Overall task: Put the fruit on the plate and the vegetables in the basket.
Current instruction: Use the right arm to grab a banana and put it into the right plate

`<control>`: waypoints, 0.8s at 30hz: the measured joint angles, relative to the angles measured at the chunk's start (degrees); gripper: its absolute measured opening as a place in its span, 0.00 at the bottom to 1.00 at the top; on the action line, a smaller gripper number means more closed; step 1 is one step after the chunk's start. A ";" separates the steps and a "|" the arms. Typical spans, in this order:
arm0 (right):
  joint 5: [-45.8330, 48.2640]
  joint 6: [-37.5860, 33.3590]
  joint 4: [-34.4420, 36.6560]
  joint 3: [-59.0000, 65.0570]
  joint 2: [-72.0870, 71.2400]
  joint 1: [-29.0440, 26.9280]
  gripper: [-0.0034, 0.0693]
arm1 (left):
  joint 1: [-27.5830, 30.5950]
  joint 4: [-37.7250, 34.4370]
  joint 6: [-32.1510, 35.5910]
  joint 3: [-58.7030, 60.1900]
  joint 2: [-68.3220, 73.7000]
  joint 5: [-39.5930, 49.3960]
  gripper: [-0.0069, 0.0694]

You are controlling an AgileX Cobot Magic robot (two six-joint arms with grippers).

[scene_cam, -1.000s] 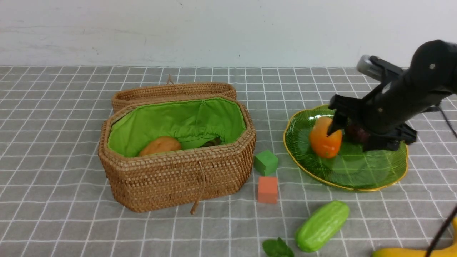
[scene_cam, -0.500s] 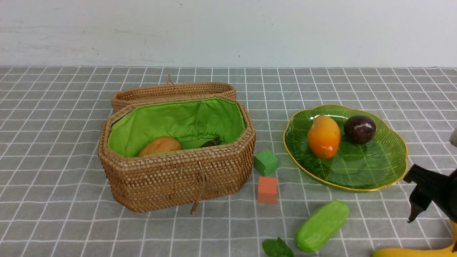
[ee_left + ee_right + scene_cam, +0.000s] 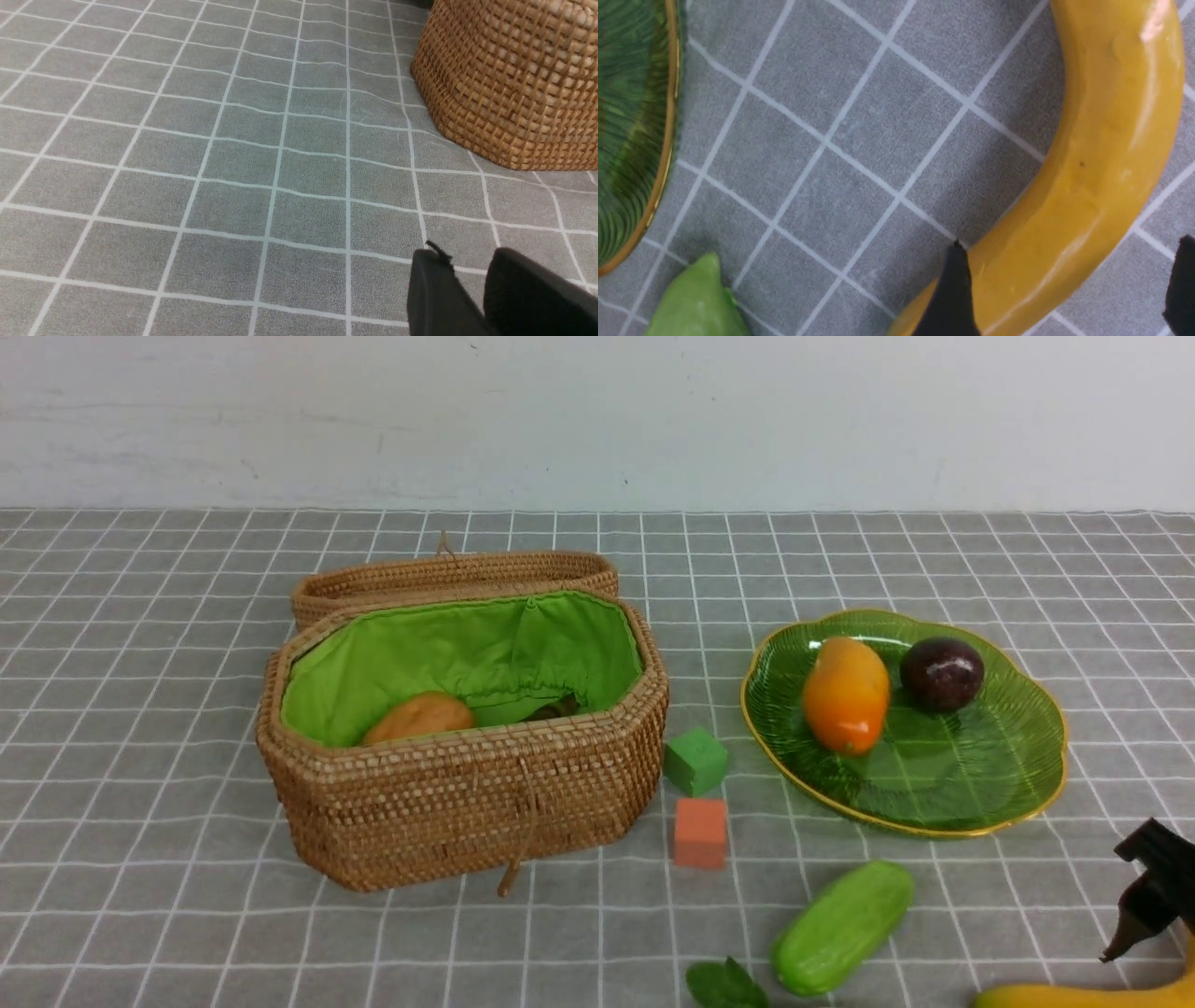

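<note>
**Scene status: two fruits on plate, banana and two vegetables still on cloth**

Front view: A grey tablecloth [image 3: 168,784] with a white grid is spread over the whole surface and is bounded at the rear by a plain white wall [image 3: 597,420]. The basket [image 3: 448,803] is placed left of centre with its lid [image 3: 448,574] folded back behind it; the orange-tan bulb [image 3: 420,716] is seen inside against the green lining. The plate [image 3: 934,784] is located to the right, with the mango [image 3: 846,695] and the purple ball [image 3: 941,673] lying on it. A green cube [image 3: 695,761] and an orange cube [image 3: 700,833] are positioned between basket and plate. The cucumber [image 3: 840,926], the sprig [image 3: 726,985] and the banana [image 3: 1074,997] lie on the near cloth. The right gripper [image 3: 1150,894] is shown above the banana.

Left wrist view: The left gripper [image 3: 469,261] is shown over bare cloth near the basket wall. A narrow gap is seen between its fingers and nothing is held; full closure cannot be determined.

Right wrist view: The right jaws are spread wide to either side of the banana, which is not clamped.
</note>
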 joint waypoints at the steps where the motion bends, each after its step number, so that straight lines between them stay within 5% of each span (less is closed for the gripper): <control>1: -1.87 -0.40 0.31 1.13 0.00 -0.47 0.82 | 0.00 0.00 0.00 0.00 0.00 0.00 0.31; 10: -11.90 -1.57 0.27 6.76 2.40 -0.90 0.71 | 0.00 0.05 0.00 0.00 0.00 0.00 0.32; 15: -14.28 -2.71 0.06 6.89 4.43 -0.90 0.47 | 0.00 0.05 0.00 0.00 0.00 0.00 0.33; 24: -14.75 -11.29 4.88 6.55 -0.19 -0.90 0.47 | 0.00 0.05 0.00 0.00 0.00 0.00 0.33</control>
